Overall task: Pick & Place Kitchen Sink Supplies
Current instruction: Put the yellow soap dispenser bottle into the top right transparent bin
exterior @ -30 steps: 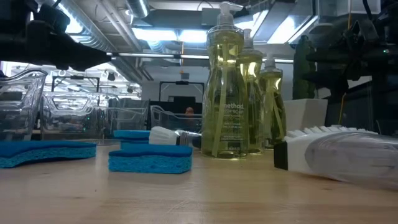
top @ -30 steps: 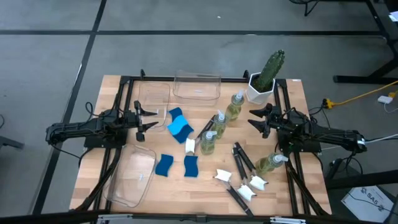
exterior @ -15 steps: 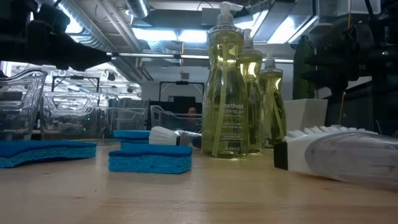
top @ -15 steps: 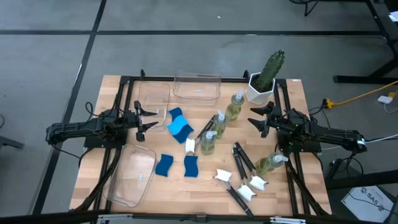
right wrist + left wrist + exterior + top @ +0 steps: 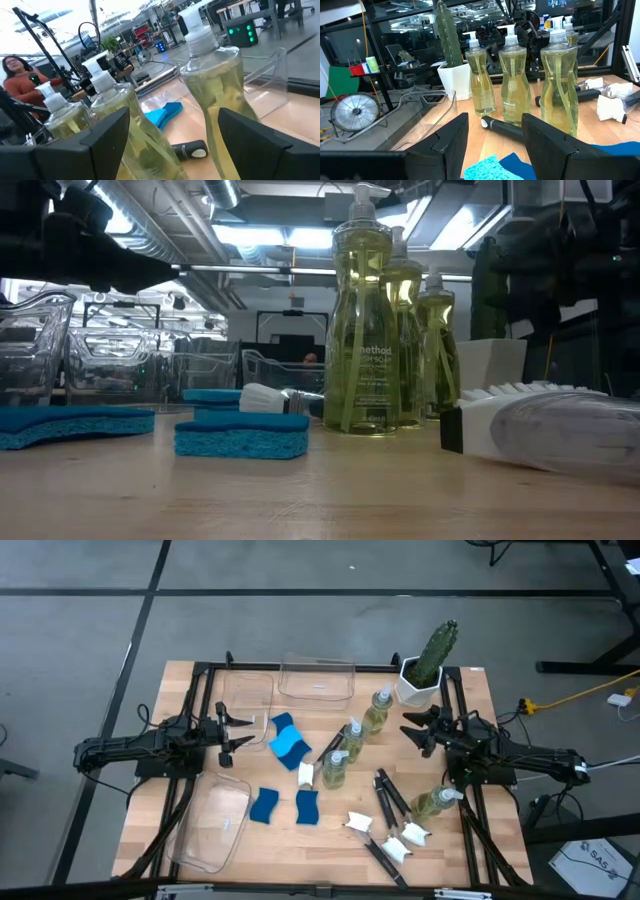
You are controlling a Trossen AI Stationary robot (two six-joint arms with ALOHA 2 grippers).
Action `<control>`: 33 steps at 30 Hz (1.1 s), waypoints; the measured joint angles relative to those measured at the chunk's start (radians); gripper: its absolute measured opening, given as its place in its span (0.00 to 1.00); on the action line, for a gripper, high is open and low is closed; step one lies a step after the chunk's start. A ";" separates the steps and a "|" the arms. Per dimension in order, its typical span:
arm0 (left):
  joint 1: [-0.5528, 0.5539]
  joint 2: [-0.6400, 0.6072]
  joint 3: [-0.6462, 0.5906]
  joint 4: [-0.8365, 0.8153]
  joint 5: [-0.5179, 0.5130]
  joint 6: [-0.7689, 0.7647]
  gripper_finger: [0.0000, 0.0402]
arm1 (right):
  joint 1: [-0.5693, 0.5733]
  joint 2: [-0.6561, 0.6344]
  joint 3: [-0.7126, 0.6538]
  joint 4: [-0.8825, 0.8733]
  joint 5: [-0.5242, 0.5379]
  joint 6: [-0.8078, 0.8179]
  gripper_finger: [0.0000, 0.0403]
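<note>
Nothing looks sorted yet: every supply lies loose on the table point(image 5: 180, 680) and the bins look empty.

Nearest the front edge, the dish brushes point(image 5: 385, 840) lie in a tight scatter, with one soap bottle point(image 5: 437, 802) upright beside them and two blue sponges point(image 5: 283, 806) just by the front clear bin point(image 5: 212, 828).

Mid-table, the left gripper point(image 5: 236, 727) hovers with jaws spread and empty, more sponges point(image 5: 288, 741) just ahead of it. The right gripper point(image 5: 418, 730) also stands spread and empty, near the three other pump bottles point(image 5: 352, 742) (packed close, so little finger room between them).

Farthest back sit two more bins point(image 5: 318, 677) and the cactus pot point(image 5: 419, 682), which crowds the right arm's side. Open board remains at the far left corner.
</note>
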 joint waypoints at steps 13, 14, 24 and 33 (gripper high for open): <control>0.000 0.000 0.000 0.000 0.000 0.000 0.45 | 0.038 0.000 0.012 0.185 -0.027 -0.119 0.75; 0.000 0.000 0.000 0.000 0.000 0.000 0.45 | 0.046 0.000 0.022 0.185 -0.027 -0.133 0.75; 0.000 0.000 0.000 0.000 0.000 0.000 0.44 | 0.102 0.152 0.141 0.183 0.041 -0.282 0.75; 0.000 0.000 0.000 0.000 0.000 0.000 0.44 | 0.105 0.432 0.244 0.181 0.256 -0.381 0.75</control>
